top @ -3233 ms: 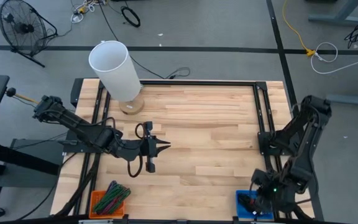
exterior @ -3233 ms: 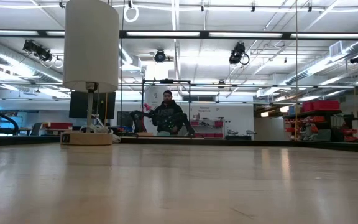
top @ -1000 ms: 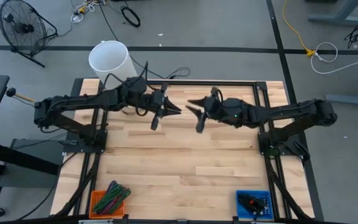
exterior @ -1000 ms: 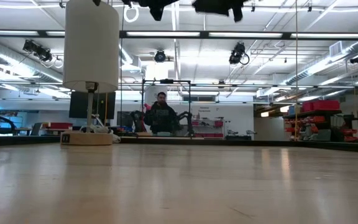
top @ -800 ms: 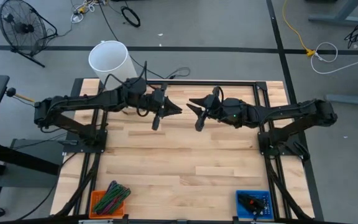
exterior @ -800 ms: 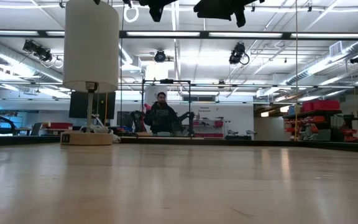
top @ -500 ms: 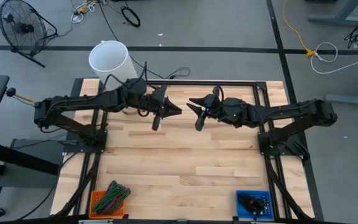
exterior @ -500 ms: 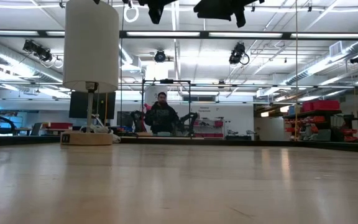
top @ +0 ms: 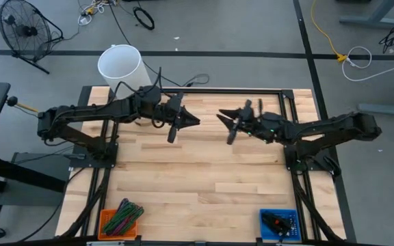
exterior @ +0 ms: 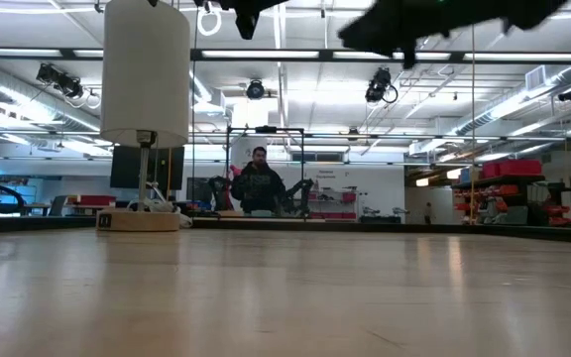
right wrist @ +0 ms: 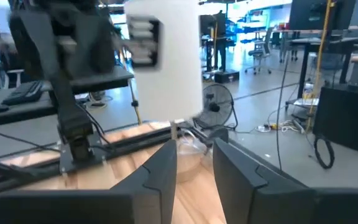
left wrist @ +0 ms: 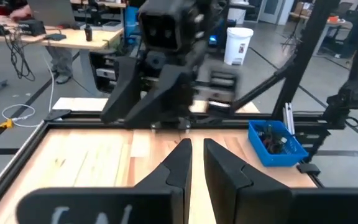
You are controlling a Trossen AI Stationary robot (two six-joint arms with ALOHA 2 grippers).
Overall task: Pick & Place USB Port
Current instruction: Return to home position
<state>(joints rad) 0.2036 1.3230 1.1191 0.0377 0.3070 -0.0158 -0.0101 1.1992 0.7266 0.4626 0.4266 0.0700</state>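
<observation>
The left gripper (top: 194, 121) hangs above the table's far half, its 2 fingers (left wrist: 180, 163) nearly together with a thin gap, holding nothing. Facing it from the right, the right gripper (top: 222, 117) is also raised, its fingers (right wrist: 161, 169) spread wider and empty. A white lamp (top: 120, 63) stands at the far-left corner of the wooden table (top: 211, 184). At the near edge, green patterned cables (top: 123, 216) lie in the orange bin (top: 103, 231) on the left, and a black cable (top: 275, 221) lies in the blue bin (top: 263, 216) on the right.

Lamp (top: 120, 65) blocks one table (top: 204, 171) corner; left gripper (top: 195, 121), right gripper (top: 221, 117) hover high beside it. Wood from lamp to orange bin (top: 120, 222), blue bin (top: 279, 224) lies open.
</observation>
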